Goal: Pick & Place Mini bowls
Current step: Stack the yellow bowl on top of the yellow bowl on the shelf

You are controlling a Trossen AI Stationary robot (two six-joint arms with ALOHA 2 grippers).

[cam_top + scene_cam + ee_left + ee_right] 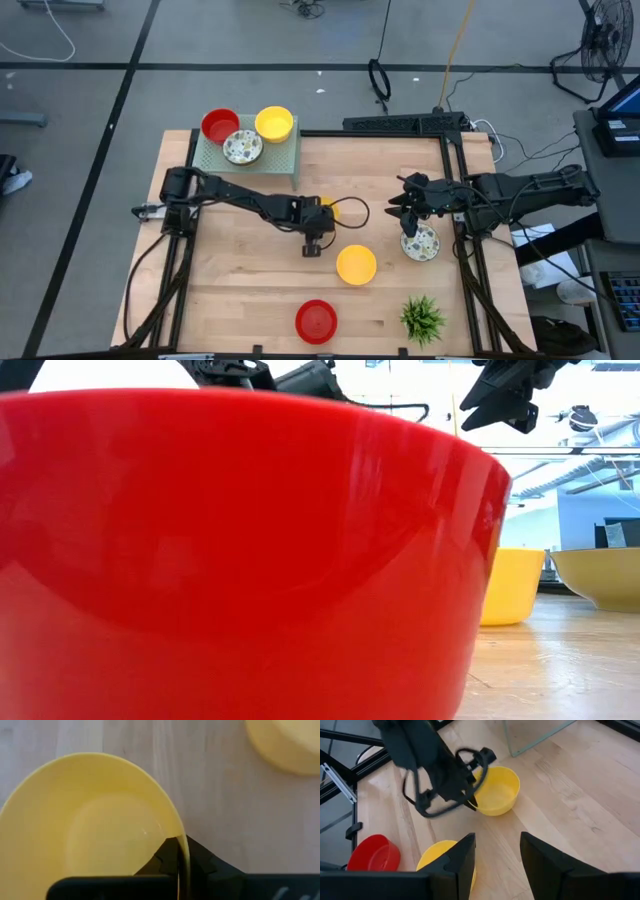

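My left gripper (318,228) is at the table's middle, shut on a plain yellow mini bowl (90,835), which also shows in the right wrist view (497,790). My right gripper (408,215) is open and empty, high up, behind and to the left of a white green-speckled bowl (421,244) that rests on the table at the right. A second yellow bowl (356,265) and a red bowl (316,320) stand on the table nearer the front. A red bowl (220,125), a yellow bowl (274,123) and a speckled bowl (243,148) sit on a green tray (280,158) at the far left. My left gripper pinches the yellow bowl's rim (181,842) between its two fingers, one finger inside the bowl and one outside. The fingers come from above, pointing down. The bowl stays upright with its opening up; whether its base is on the table I cannot tell.
A small green plant (422,318) stands at the near right corner. The red bowl (230,550) fills most of the low view. A black frame rail (460,200) runs along the table's right side. Bare wood lies at the table's near left.
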